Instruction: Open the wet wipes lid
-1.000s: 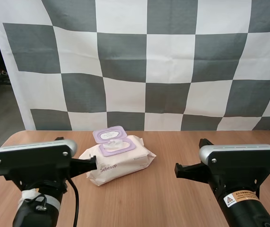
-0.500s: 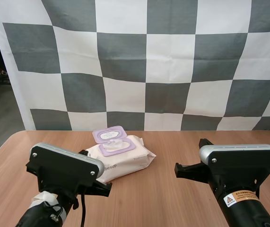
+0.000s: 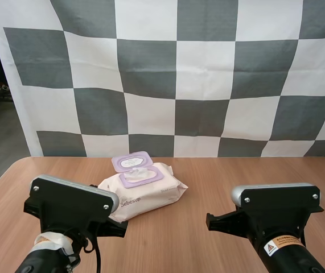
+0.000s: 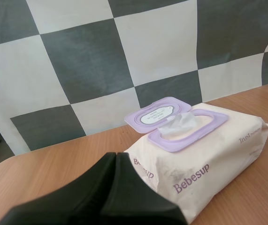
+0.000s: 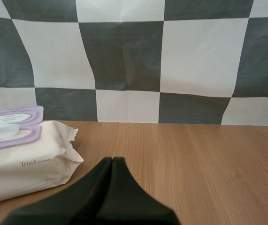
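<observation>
Purple and flipped back, the lid (image 3: 131,161) of the pack (image 3: 151,196) stands open past the pack's far left side, its white label facing up. The pack, cream with "Bebesup" printed along its near side, lies flat on the table (image 3: 219,176), turned at a slant. On the pack's top a purple rim (image 4: 218,118) rings the opening, and a white wipe (image 3: 139,172) pokes up out of it.

The left hand (image 4: 115,161) is clenched on nothing, its two black fingers lying together as one dark wedge. It sits at the pack's near left end with its tips pointing toward the pack. Whether the tips touch the wrapper cannot be told.

The right hand (image 5: 112,165) is clenched and empty too, its fingers pressed into a single wedge. It hangs over bare wood to the right of the pack, apart from it, and points past the pack's crimped right end.
</observation>
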Action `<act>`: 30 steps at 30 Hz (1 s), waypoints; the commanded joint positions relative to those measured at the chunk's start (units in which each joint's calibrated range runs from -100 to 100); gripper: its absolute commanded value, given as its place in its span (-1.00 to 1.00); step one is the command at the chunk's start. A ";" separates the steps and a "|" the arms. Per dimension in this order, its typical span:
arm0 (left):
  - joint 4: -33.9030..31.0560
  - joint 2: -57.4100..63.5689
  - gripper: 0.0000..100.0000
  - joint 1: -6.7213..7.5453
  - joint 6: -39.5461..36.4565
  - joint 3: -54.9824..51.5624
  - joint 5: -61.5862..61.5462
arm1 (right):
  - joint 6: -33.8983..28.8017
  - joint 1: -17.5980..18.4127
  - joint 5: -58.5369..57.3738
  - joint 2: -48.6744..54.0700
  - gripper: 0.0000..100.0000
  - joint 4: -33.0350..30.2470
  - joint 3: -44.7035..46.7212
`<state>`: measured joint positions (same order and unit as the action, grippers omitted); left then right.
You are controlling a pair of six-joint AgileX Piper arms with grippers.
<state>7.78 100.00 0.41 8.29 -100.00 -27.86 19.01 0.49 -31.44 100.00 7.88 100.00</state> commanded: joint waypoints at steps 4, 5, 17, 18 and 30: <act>-10.80 0.00 -0.99 0.00 -14.78 0.00 -0.16 | -0.01 0.01 -0.17 0.00 -1.00 -0.09 0.00; -11.53 0.00 -0.99 0.00 -14.49 0.00 -0.16 | -0.01 0.01 -0.17 0.00 -1.00 -0.09 0.00; -12.19 0.00 -0.99 0.00 -14.12 0.00 -0.16 | -0.01 0.16 -0.02 0.00 -1.00 -0.09 0.00; -12.19 0.00 -0.99 0.00 -14.12 0.00 -0.16 | -0.01 0.16 0.37 0.00 -1.00 -0.09 0.00; -10.60 0.00 -0.99 2.36 -14.61 0.00 -4.20 | -0.01 0.16 1.01 0.00 -1.00 -5.66 0.00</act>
<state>-3.19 100.00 2.52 -6.15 -100.00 -32.08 19.01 0.64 -30.35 100.00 1.34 100.00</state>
